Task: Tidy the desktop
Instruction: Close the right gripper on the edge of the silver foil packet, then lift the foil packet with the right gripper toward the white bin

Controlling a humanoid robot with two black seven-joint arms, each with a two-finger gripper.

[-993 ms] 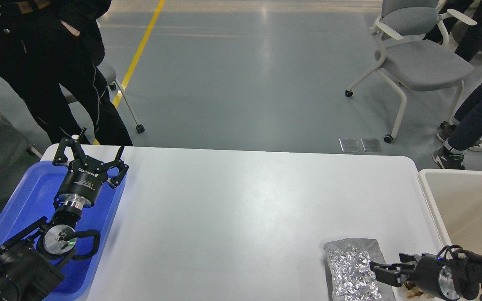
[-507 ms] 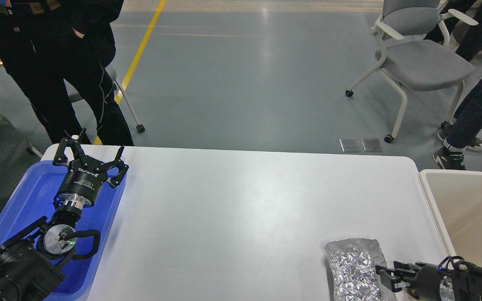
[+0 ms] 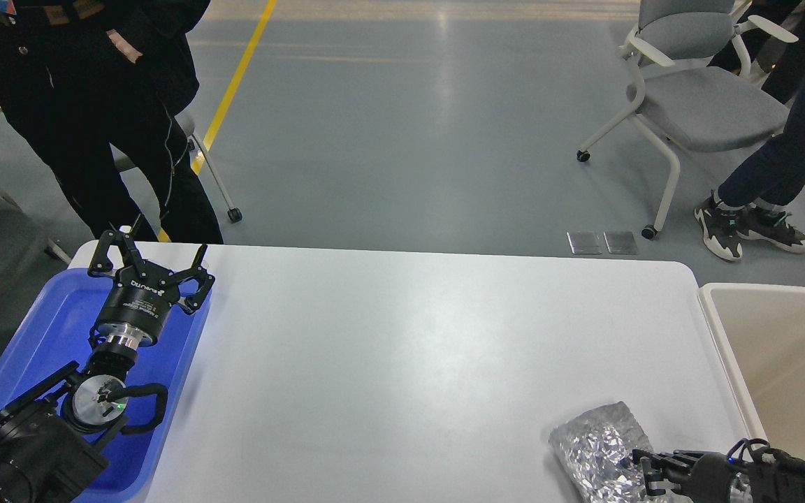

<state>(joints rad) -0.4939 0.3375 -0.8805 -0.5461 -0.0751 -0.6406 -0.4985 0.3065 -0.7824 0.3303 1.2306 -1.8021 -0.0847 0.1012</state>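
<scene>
Filling most of the lower half of the frame, the desktop [image 3: 402,349] is a plain white rectangle with rounded corners, its far edge running across the middle of the picture. At the lower left a blue tray [image 3: 60,314] lies on it, reaching down to the bottom edge. The left arm comes up from the lower left corner over this tray, and the left gripper [image 3: 149,260] stands above the tray's far right corner with its two black fingers spread wide apart, nothing between them.

At the lower right, a crumpled silver foil packet [image 3: 598,447] lies on the white surface near the bottom edge. The right arm enters from the lower right corner, low in the frame. The right gripper [image 3: 643,469] points left toward the packet, its tips at or touching the packet's right side. It is seen dark and small, so whether its fingers are apart or together cannot be told.

A beige bin [image 3: 717,328] sits just beside the right end of the desktop, open at the top. Beyond the desk, a grey floor with a yellow line [image 3: 235,84] fills the upper frame. A person in black [image 3: 95,105] stands at the upper left, and a grey chair [image 3: 696,91] with castors stands at the upper right, with another person's legs [image 3: 773,168] beside it.
</scene>
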